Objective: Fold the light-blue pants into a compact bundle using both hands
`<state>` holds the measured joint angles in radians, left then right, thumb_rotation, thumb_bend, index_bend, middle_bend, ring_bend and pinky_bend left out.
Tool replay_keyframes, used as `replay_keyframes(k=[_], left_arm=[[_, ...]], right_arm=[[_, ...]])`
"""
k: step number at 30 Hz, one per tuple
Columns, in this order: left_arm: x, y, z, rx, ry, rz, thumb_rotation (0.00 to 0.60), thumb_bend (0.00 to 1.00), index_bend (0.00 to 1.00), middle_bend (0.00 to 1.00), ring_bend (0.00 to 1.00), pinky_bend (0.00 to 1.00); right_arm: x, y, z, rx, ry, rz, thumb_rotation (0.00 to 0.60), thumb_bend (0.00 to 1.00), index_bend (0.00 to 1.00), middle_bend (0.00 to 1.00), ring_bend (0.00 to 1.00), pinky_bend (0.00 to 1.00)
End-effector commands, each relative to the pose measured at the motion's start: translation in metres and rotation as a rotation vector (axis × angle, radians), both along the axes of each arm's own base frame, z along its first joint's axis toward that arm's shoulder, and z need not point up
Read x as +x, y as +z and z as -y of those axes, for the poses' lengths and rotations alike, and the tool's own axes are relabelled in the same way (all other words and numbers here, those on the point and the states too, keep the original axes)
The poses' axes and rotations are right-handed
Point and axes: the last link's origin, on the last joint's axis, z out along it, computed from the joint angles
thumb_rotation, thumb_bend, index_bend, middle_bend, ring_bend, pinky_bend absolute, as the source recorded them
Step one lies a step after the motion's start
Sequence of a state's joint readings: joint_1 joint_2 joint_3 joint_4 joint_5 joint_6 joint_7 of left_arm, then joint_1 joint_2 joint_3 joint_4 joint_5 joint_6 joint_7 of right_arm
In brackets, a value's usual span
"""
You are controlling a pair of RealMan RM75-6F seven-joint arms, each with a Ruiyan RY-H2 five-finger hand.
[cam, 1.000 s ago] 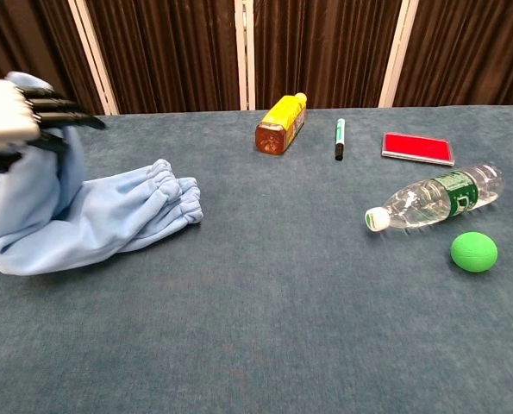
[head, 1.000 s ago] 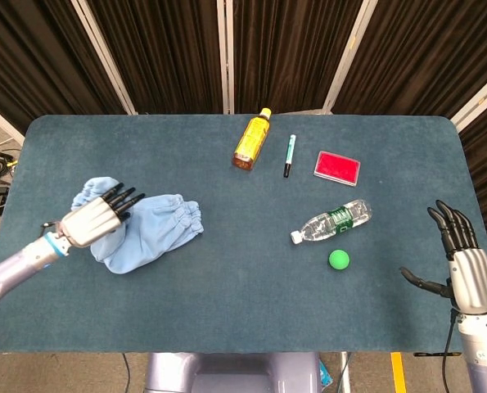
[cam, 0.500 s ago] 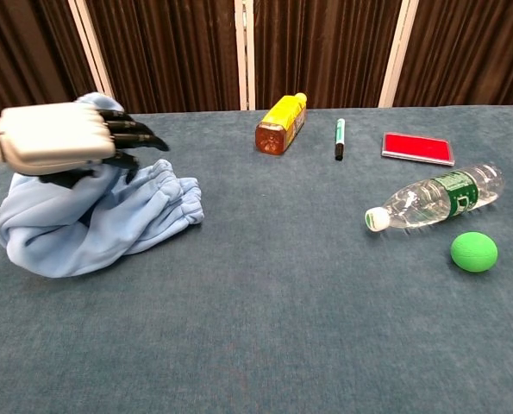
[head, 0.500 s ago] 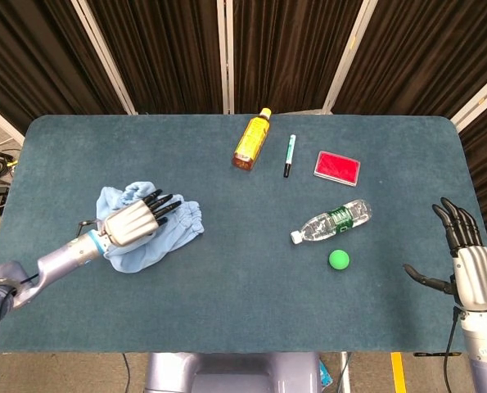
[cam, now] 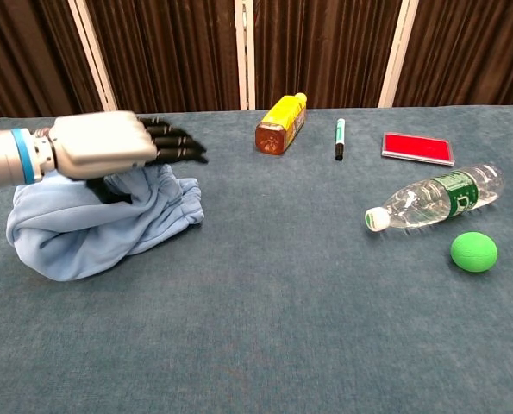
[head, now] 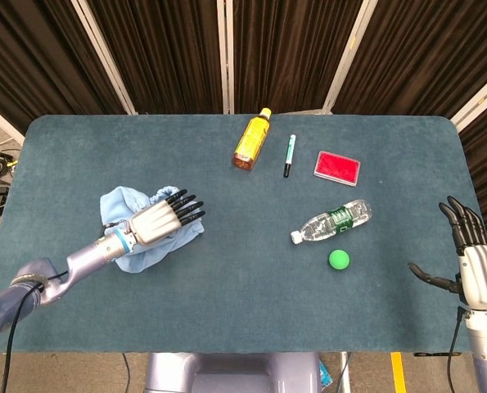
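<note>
The left hand lies flat over the light-blue pants bunched on the table's left side, fingers straight, while the right hand waits upright, fingers apart, holding nothing.

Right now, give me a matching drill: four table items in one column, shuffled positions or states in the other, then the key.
Things:
1. light-blue pants
2. green ball
3. marker
4. clear water bottle

Descriptions:
A. lying on its side, white cap toward the table's middle
B. between the orange bottle and the red case
C. bunched under the left hand
D. just in front of the clear bottle

Pairs: 1-C, 2-D, 3-B, 4-A
</note>
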<state>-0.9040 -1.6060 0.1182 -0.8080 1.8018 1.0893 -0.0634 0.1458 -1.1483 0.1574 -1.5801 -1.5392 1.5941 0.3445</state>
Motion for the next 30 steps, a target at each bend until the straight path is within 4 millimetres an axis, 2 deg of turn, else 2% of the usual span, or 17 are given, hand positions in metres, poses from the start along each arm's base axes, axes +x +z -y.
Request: replay_keyframes(k=[1, 8, 13, 25, 30], left_arm=[[0.020, 0.007, 0.006, 0.012, 0.009, 0.165, 0.600, 0.16, 0.00, 0.00, 0.00, 0.00], [0.042, 0.026, 0.013, -0.001, 0.028, 0.322, 0.600, 0.05, 0.00, 0.00, 0.00, 0.00], [0.048, 0.039, 0.017, -0.014, 0.069, 0.407, 0.600, 0.04, 0.00, 0.00, 0.00, 0.00], [0.041, 0.084, 0.022, 0.001, 0.143, 0.571, 0.600, 0.05, 0.00, 0.00, 0.00, 0.00], [0.017, 0.103, 0.029, 0.025, 0.179, 0.557, 0.600, 0.07, 0.00, 0.00, 0.00, 0.00]], right_arm=[[0.000, 0.001, 0.000, -0.002, 0.003, 0.002, 0.600, 0.00, 0.08, 0.03, 0.00, 0.00], [0.003, 0.001, -0.002, -0.002, 0.014, 0.003, 0.600, 0.00, 0.08, 0.03, 0.00, 0.00], [0.004, 0.001, -0.003, -0.001, 0.017, 0.003, 0.600, 0.00, 0.08, 0.03, 0.00, 0.00], [0.005, 0.001, -0.004, 0.001, 0.021, 0.005, 0.600, 0.00, 0.09, 0.03, 0.00, 0.00], [0.006, 0.001, -0.004, 0.002, 0.024, 0.009, 0.600, 0.00, 0.09, 0.03, 0.00, 0.00]])
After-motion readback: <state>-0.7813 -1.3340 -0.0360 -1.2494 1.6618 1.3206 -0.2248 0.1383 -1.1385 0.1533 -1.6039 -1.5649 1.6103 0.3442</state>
